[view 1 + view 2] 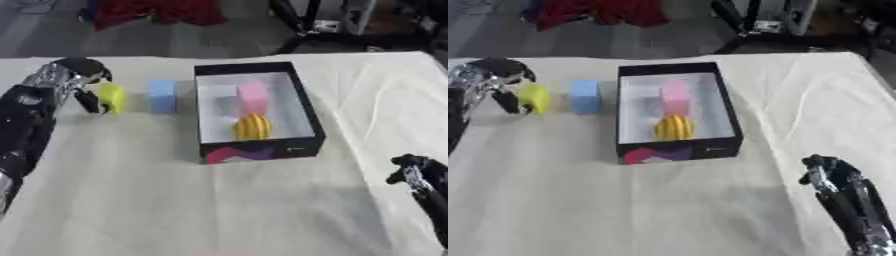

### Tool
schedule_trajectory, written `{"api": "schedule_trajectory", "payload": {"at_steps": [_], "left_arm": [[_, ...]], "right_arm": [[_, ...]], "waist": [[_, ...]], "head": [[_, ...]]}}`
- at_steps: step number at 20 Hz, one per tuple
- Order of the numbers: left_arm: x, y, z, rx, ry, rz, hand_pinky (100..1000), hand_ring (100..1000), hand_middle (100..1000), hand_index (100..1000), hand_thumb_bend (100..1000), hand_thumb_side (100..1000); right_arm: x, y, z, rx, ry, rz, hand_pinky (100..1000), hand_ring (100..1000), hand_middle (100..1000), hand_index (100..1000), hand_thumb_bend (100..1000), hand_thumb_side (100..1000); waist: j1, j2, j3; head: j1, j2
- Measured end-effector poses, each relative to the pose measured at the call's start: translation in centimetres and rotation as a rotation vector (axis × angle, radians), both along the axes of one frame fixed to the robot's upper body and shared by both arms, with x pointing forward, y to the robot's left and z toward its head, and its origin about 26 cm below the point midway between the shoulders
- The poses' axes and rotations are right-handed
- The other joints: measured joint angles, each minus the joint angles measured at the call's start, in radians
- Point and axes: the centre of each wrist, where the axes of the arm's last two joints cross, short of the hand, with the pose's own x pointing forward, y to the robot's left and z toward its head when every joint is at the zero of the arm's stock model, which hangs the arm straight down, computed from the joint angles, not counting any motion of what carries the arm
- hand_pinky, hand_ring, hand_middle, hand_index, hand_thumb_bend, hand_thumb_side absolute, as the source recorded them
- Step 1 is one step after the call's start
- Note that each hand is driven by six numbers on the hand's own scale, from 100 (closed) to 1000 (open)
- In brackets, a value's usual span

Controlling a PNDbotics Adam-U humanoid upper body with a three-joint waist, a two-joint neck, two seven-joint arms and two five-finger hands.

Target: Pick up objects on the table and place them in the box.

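**Left hand at the yellow piece, box holding two items**

The left hand (83, 82) comes in from the left edge with its fingers (90, 102) curled down beside the yellow object (111, 97), touching its left side; whether it has the piece fully pinched cannot be told. The yellow object sits on the white table (219, 210). Just to its right stands a light blue block (161, 95), apart from the hand and near the left wall of the box (302, 107). The box is black-walled with a white floor; inside are a pink block (252, 97) toward the back and a yellow striped round object (252, 127) in front of it. The right hand (826, 172) rests at the lower right with fingers relaxed, holding nothing, well apart from the box.
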Motion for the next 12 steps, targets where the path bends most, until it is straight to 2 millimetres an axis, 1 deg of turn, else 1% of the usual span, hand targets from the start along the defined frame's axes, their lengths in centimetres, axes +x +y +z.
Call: {"api": "schedule_trajectory", "payload": {"at_steps": [1,2,3,4,5,6,8,9,11,12], "left_arm": [[0.0,0.0,-0.1,-0.001,0.002,0.000,785,739,777,833,314,235],[0.0,0.0,-0.2,-0.002,0.004,0.000,766,699,740,798,302,225],[0.0,-0.1,-0.2,-0.003,0.004,-0.002,763,691,731,792,299,223],[0.0,-0.1,-0.2,-0.003,0.004,-0.003,722,610,647,726,279,205],[0.0,-0.1,-0.2,-0.003,0.002,-0.005,705,584,616,701,270,198],[0.0,-0.1,-0.2,-0.004,-0.003,-0.008,671,534,561,654,252,185],[0.0,-0.2,0.0,-0.004,-0.023,-0.016,629,492,512,606,234,176],[0.1,-0.3,0.3,-0.005,-0.038,-0.023,626,487,507,600,232,175],[0.4,-0.7,1.5,-0.007,-0.082,-0.045,625,483,500,595,229,174],[0.6,-0.9,2.5,-0.008,-0.112,-0.057,627,481,498,596,229,174]], "right_arm": [[0.0,0.0,0.0,0.000,-0.001,0.001,711,514,428,629,100,636],[0.1,0.1,0.1,0.000,-0.003,0.003,711,514,428,629,100,636],[0.1,0.1,0.1,0.001,-0.004,0.005,711,514,428,629,100,636],[0.2,0.2,0.1,0.001,-0.005,0.006,710,514,428,629,100,638],[0.2,0.2,0.1,0.001,-0.006,0.007,710,514,428,629,100,638],[0.2,0.2,0.1,0.001,-0.005,0.007,710,514,428,629,100,638],[0.2,0.2,0.1,0.001,-0.005,0.007,711,514,428,629,100,636],[0.2,0.2,0.1,0.001,-0.005,0.007,711,514,428,629,100,635],[0.1,0.2,0.1,0.001,-0.005,0.007,711,514,428,629,100,635],[0.1,0.2,0.1,0.001,-0.005,0.007,710,514,428,629,100,635]], "waist": [[0.000,0.000,-0.001],[0.000,0.000,-0.002],[0.000,0.000,-0.002],[0.000,0.000,-0.002],[0.000,0.000,-0.002],[0.000,0.000,-0.002],[0.000,0.000,-0.002],[-0.001,0.000,-0.002],[-0.002,0.000,0.000],[-0.002,0.000,0.000]], "head": [[0.000,0.000],[0.000,0.000],[0.000,0.000],[0.000,0.000],[0.000,0.000],[0.000,0.000],[-0.001,0.000],[-0.001,0.000],[-0.003,0.000],[-0.003,0.000]]}}
